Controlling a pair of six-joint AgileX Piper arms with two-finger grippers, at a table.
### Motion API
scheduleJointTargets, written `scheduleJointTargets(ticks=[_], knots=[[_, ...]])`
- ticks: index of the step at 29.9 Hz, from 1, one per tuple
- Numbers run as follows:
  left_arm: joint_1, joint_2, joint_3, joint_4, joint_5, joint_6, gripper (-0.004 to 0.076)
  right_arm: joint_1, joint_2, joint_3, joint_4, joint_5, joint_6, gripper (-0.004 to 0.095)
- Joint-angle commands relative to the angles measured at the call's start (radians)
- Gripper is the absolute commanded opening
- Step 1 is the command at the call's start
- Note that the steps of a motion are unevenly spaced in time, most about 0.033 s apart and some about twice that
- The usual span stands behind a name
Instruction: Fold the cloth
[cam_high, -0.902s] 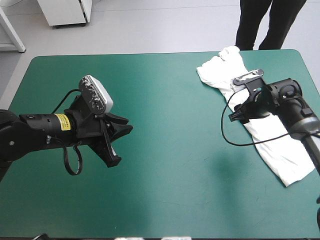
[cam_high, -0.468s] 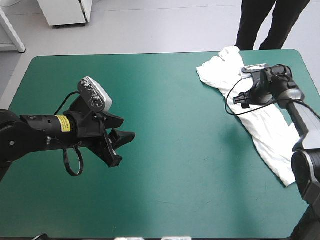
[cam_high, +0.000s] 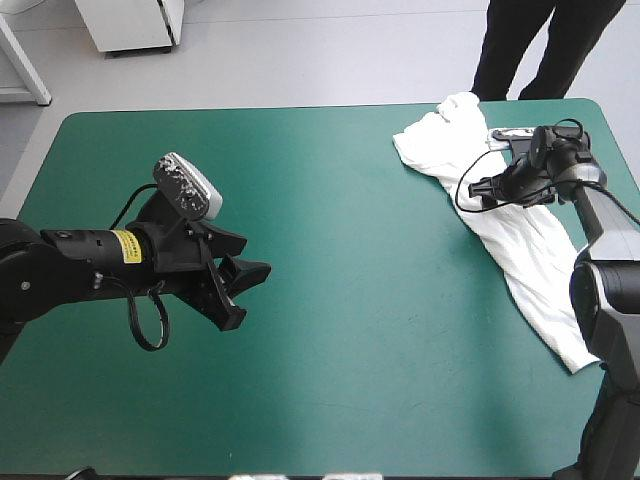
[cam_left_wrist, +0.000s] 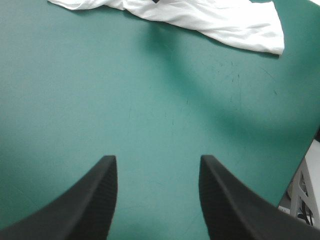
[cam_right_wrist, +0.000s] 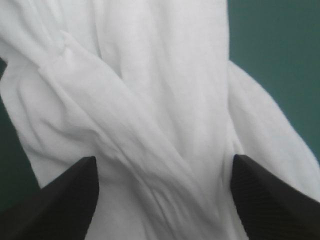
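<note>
Moved the right end effector (cam_high: 478, 187) a little more toward the far edge of the tabletop (cam_high: 300, 115) since just before. Left the left end effector (cam_high: 245, 290) in about the same spot, over the bare teal-green cover (cam_high: 350, 380) and well apart from the T-shirt (cam_high: 530, 260).

Can see a yellow sticker (cam_high: 124, 245) on the left arm (cam_high: 60, 265), with writing too small to read.

In the high view, can see most of the white T-shirt, lying as a long crumpled strip from near the far edge down toward the right edge.

In the right wrist view, see white cloth (cam_right_wrist: 150, 100) with soft folds, filling the space between two black fingers (cam_right_wrist: 65, 195) set wide apart. So released, grasping nothing. Cannot tell if touching the cloth.

In the left wrist view, black fingers (cam_left_wrist: 95, 200) apart too, released, with only teal-green cover between. Can see one end of the T-shirt (cam_left_wrist: 225, 22) far ahead.
</note>
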Motion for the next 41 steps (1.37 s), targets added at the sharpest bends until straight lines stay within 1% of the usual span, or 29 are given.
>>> scheduleJointTargets(ticks=[1, 2, 4, 5, 6, 8, 9, 10, 15, 21, 25, 31, 38, 41], knots=[[-0.006, -0.008, -0.028, -0.023, -0.052, -0.015, 0.0375, -0.007, -0.027, -0.037, 0.030, -0.001, -0.021, 0.0689], [-0.006, -0.008, -0.028, -0.023, -0.052, -0.015, 0.0375, -0.007, -0.023, -0.036, 0.032, 0.003, -0.023, 0.0669], [-0.006, -0.008, -0.028, -0.023, -0.054, -0.015, 0.0375, -0.007, -0.011, -0.036, 0.037, 0.016, -0.025, 0.0573], [-0.006, -0.008, -0.030, -0.023, -0.054, -0.021, 0.0375, -0.007, -0.009, -0.036, 0.037, 0.024, -0.029, 0.0491], [-0.006, -0.008, -0.030, -0.023, -0.054, -0.028, 0.0375, -0.007, -0.009, -0.036, 0.042, 0.029, -0.040, 0.0385], [-0.006, -0.008, -0.033, -0.021, -0.055, -0.032, 0.0375, -0.007, -0.009, -0.036, 0.062, 0.055, -0.079, 0.0129], [-0.006, -0.008, -0.033, -0.019, -0.055, -0.032, 0.0375, -0.007, -0.009, -0.036, 0.079, 0.067, -0.098, 0.0023], [-0.006, -0.008, -0.033, -0.014, -0.057, -0.032, 0.0375, -0.007, -0.009, -0.036, 0.093, 0.078, -0.108, -0.0012], [-0.006, -0.008, -0.034, 0.023, -0.041, -0.035, 0.0375, 0.006, -0.017, -0.036, 0.147, 0.137, -0.150, -0.0013], [-0.004, -0.008, -0.044, 0.118, 0.045, -0.102, 0.0375, 0.111, -0.095, -0.034, 0.162, 0.179, -0.194, -0.0013], [-0.004, -0.008, -0.044, 0.196, 0.070, -0.127, 0.0375, 0.226, -0.161, -0.034, 0.162, 0.207, -0.198, -0.0013], [-0.004, -0.008, -0.044, 0.207, 0.075, -0.138, 0.0375, 0.434, -0.226, -0.027, 0.152, 0.242, -0.181, -0.0013], [-0.004, -0.008, -0.044, 0.197, 0.114, -0.142, 0.0375, 0.654, -0.229, -0.025, 0.152, 0.304, -0.163, -0.0013], [-0.004, -0.008, -0.044, 0.202, 0.126, -0.142, 0.0374, 0.731, -0.229, -0.025, 0.152, 0.324, -0.160, -0.0013]])
